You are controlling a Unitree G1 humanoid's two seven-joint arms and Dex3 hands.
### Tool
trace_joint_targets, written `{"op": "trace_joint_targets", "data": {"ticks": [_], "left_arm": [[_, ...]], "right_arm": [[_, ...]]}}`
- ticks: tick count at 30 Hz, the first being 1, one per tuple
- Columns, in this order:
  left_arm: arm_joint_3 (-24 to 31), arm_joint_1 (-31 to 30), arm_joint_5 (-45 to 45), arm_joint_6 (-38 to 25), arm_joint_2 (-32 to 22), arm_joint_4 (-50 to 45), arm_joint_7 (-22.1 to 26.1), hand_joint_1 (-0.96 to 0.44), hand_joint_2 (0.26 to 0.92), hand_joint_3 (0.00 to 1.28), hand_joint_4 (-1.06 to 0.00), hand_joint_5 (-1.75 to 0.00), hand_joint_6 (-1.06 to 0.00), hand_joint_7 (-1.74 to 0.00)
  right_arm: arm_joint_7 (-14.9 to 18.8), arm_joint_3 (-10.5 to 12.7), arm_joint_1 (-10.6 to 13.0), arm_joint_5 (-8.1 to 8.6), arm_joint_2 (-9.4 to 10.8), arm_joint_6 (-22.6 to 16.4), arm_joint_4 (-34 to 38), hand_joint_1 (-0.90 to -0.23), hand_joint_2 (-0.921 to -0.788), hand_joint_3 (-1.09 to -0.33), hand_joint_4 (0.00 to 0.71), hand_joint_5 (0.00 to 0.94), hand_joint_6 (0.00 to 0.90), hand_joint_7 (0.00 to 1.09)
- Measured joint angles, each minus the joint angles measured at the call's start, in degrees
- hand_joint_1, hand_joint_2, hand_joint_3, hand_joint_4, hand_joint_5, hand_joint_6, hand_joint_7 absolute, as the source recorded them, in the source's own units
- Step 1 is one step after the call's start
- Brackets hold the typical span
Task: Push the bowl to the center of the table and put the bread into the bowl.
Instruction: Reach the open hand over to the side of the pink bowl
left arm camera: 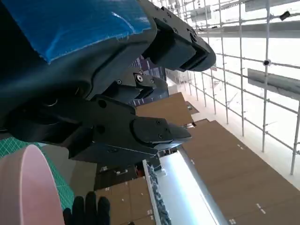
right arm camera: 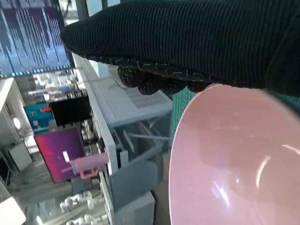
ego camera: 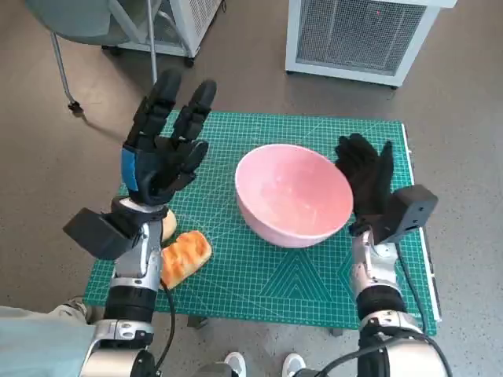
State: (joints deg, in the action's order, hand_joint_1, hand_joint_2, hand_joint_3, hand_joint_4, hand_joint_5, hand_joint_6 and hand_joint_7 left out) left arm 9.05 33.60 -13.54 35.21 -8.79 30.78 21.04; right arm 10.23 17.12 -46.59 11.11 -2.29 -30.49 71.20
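Observation:
A pink bowl [ego camera: 293,195] stands on the green cutting mat [ego camera: 236,275], a little right of its middle. The bread [ego camera: 182,256], a golden-brown piece, lies near the mat's front left, partly hidden by my left forearm. My left hand [ego camera: 163,153] is raised above the mat's left side with its fingers spread and nothing in it. My right hand [ego camera: 366,174] in the black glove stands against the bowl's right rim, fingers pointing away from me. The right wrist view shows the glove [right arm camera: 197,42] just over the bowl [right arm camera: 239,159]. The bowl's edge [left arm camera: 26,187] shows in the left wrist view.
The mat covers the small table. A white grilled unit [ego camera: 357,35] stands on the floor beyond it and a chair leg [ego camera: 67,75] at the far left. A person's shoes [ego camera: 263,364] show at the table's near edge.

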Motion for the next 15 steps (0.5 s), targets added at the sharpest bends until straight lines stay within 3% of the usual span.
{"op": "trace_joint_targets", "data": {"ticks": [6,15], "left_arm": [[0.00,-0.19,0.00,-0.40,0.02,-0.43,-0.40,-0.10,0.921,0.20,-0.49,0.00,-0.57,-0.01],[0.08,-0.82,0.03,-0.39,-0.02,-0.57,-0.58,-0.10,0.921,0.20,-0.48,0.00,-0.57,-0.01]], "right_arm": [[0.06,0.01,-0.22,-0.04,0.64,0.48,0.33,-0.484,-0.921,-0.791,0.318,0.012,0.127,0.43],[0.65,0.37,-1.19,0.02,-0.69,0.05,-0.73,-0.469,-0.921,-0.793,0.310,0.006,0.124,0.42]]}}
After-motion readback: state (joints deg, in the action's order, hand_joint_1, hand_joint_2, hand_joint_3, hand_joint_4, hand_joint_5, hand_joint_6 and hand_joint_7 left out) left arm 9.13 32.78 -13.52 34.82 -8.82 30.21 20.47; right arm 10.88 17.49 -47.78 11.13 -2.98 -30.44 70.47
